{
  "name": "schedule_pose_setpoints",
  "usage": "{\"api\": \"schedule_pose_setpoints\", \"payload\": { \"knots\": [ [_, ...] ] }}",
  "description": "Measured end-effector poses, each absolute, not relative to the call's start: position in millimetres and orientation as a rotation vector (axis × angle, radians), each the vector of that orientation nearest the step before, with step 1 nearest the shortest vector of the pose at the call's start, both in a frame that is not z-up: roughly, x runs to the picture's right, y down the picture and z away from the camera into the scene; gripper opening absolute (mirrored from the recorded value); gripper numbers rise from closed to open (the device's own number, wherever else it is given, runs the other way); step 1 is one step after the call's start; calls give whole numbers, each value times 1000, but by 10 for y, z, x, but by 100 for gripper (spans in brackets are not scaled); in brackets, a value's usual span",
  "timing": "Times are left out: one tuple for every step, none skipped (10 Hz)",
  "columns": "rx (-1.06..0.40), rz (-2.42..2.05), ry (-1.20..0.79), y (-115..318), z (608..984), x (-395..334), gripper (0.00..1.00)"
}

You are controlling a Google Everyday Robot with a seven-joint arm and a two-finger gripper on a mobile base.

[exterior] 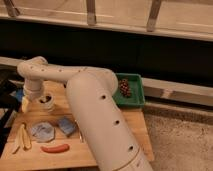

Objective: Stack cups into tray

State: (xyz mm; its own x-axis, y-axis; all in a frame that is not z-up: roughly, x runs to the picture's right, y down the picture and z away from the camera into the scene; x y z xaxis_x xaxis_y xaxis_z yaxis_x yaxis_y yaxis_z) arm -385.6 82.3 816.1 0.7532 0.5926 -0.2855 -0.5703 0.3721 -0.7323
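While the white arm's gripper (41,99) hangs at frame left over the white tapered cup (47,104), jaws apart, nothing is held.
Shallow green plastic tray (136,99) sits right of centre on the wooden surface (60,159), awaiting cups; the dark cup isn't discernible.

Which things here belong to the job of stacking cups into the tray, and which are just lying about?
Job:
- cup, back left on the wooden table
- green tray, back right
- gripper, over that cup

Lying about:
- dark clustered thing in the tray
- two blue-grey objects
- red sausage-shaped item
- yellow pieces
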Motion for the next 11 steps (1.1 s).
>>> {"api": "schedule_pose_setpoints", "payload": {
  "knots": [
    [-937, 750, -21, 871, 8196, -3838, 71],
    [-944, 753, -18, 904, 8219, -3821, 68],
    [-953, 756, -15, 943, 8243, -3798, 57],
    [-956, 755, -15, 955, 8254, -3783, 47],
    [-957, 752, -15, 960, 8255, -3783, 38],
    [-959, 748, -16, 962, 8251, -3792, 27],
    [-960, 743, -15, 968, 8252, -3797, 16],
    [-959, 741, -17, 959, 8249, -3796, 7],
    [-957, 739, -18, 944, 8244, -3788, 1],
    [-954, 735, -20, 928, 8230, -3792, 0],
    [-950, 733, -22, 911, 8215, -3791, 0]
  ]
}}
